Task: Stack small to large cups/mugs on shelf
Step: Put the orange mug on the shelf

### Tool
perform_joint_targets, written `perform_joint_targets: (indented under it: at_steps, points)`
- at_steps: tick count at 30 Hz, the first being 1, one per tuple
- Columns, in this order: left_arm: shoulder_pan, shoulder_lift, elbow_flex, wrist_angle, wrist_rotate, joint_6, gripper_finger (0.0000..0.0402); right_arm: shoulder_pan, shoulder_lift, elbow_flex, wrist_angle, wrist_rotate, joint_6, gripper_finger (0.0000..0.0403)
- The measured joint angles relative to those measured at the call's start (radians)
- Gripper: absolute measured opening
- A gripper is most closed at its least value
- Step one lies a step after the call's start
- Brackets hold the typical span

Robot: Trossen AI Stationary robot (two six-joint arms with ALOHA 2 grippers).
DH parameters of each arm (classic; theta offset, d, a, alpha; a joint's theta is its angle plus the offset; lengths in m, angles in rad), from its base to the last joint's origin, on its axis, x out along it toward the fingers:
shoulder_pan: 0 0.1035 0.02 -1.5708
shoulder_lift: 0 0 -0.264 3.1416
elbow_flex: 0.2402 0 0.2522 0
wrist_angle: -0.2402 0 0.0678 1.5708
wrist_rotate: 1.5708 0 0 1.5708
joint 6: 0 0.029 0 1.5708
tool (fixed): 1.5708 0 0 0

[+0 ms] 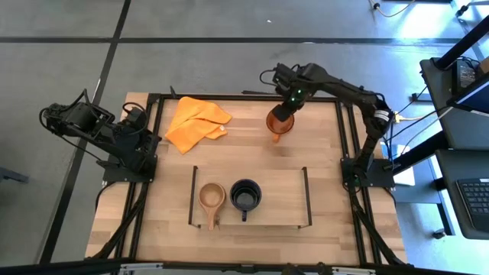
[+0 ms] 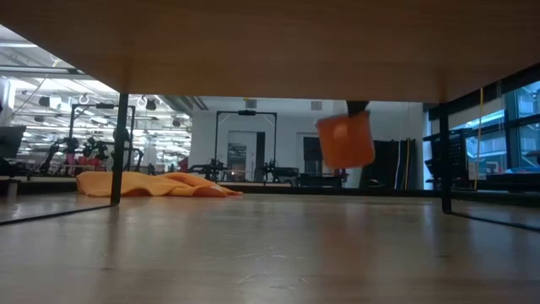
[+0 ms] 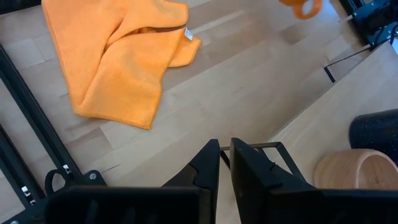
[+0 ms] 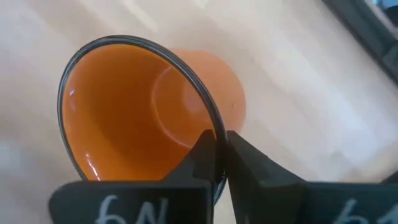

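Orange mug (image 1: pixel 280 124) hangs clear of the worktop (image 1: pixel 252 149), its rim pinched between the fingers of the right hand (image 4: pixel 217 152), which is clenched on the glass wall with the mug tilted beneath it. Toward the near side from that hand lies the shelf (image 1: pixel 294 200), carrying the wooden cup (image 1: pixel 212 196) and, just beside it, the black mug (image 1: pixel 245 195). An orange cloth (image 1: pixel 195 122) lies off to the hand's side. The left hand (image 3: pixel 224 163) waits at the worktop's left edge, fingers pressed together on nothing.

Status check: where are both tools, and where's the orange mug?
Right tool shut on orange mug rim, mug lifted clear of table behind shelf. Left tool shut, empty, parked at left. Wooden cup and black mug on shelf; right slot free.
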Motion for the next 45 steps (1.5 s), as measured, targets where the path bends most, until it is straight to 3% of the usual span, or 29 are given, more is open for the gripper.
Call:
perform_joint_targets:
  at_steps: [8,14,23,32,37,45]
  points:
    - [0.000,0.000,0.000,0.000,0.000,0.016,0.0032,0.009,0.000,0.242,-0.258,-0.173,-0.037,0.0022]
    - [0.000,0.000,0.000,0.000,0.000,0.016,0.0032,0.056,-0.032,0.383,-0.247,-0.351,-0.023,0.0022]
    - [0.000,0.000,0.000,0.000,0.000,0.016,0.0032,0.195,-0.099,0.392,-0.255,-0.347,0.109,0.0022]
    - [0.000,0.000,0.000,0.000,-0.005,0.034,0.0032,0.387,-0.165,0.283,-0.253,-0.281,0.333,0.0022]
    - [0.000,0.000,0.000,0.000,-0.005,0.043,0.0032,0.514,-0.183,0.244,-0.255,-0.299,0.415,0.0023]
    - [0.000,0.000,0.000,0.000,-0.011,0.066,0.0032,0.676,-0.179,0.232,-0.249,-0.257,0.443,0.0025]
